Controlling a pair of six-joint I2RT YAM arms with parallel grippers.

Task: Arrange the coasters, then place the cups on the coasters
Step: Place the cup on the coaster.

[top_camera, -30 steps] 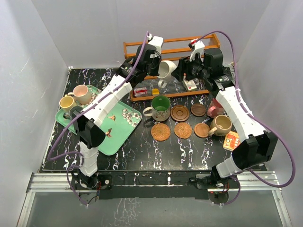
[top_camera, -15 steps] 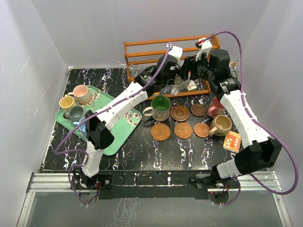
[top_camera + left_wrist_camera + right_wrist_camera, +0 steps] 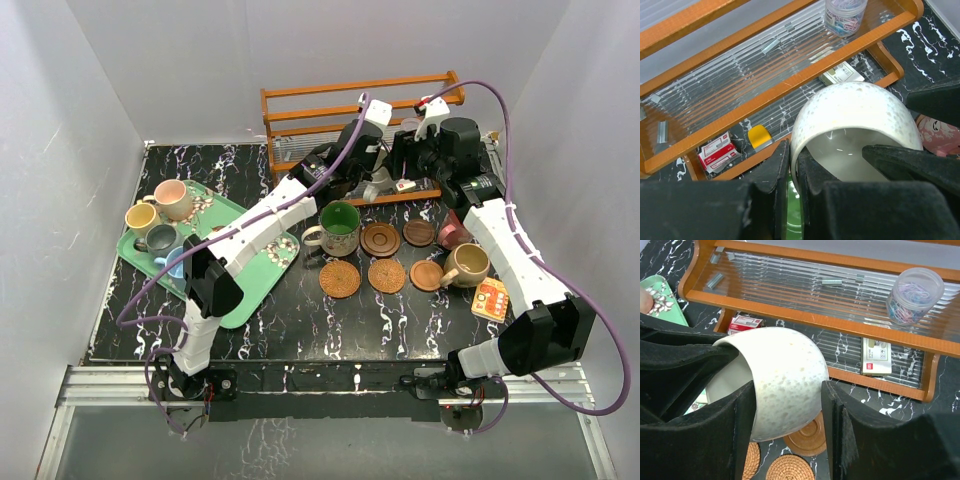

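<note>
The cream cup (image 3: 855,115) (image 3: 785,375) hangs tilted in the air in front of the rack, between both arms (image 3: 379,181). My left gripper (image 3: 794,170) is shut on its rim, one finger inside and one outside. My right gripper (image 3: 788,390) has one finger inside the cup's mouth and one outside, still closing. Below lie dark wooden coasters (image 3: 380,239) (image 3: 419,232) (image 3: 427,275) and woven coasters (image 3: 340,278) (image 3: 386,275). The green cup (image 3: 340,225) stands left of them, with the tan cup (image 3: 467,264) and maroon cup (image 3: 455,232) to the right.
An orange wooden rack (image 3: 360,100) runs along the back, holding a clear jar of paper clips (image 3: 914,295) and small staple boxes (image 3: 715,150). A green tray (image 3: 250,270) at left carries pink (image 3: 172,198), yellow (image 3: 141,218) and grey-teal (image 3: 160,238) cups. An orange card (image 3: 490,297) lies far right.
My left arm has swung right and down with the cream cup, bringing it to the right gripper. The right gripper's fingers are still closing, one inside the cup and one outside.
</note>
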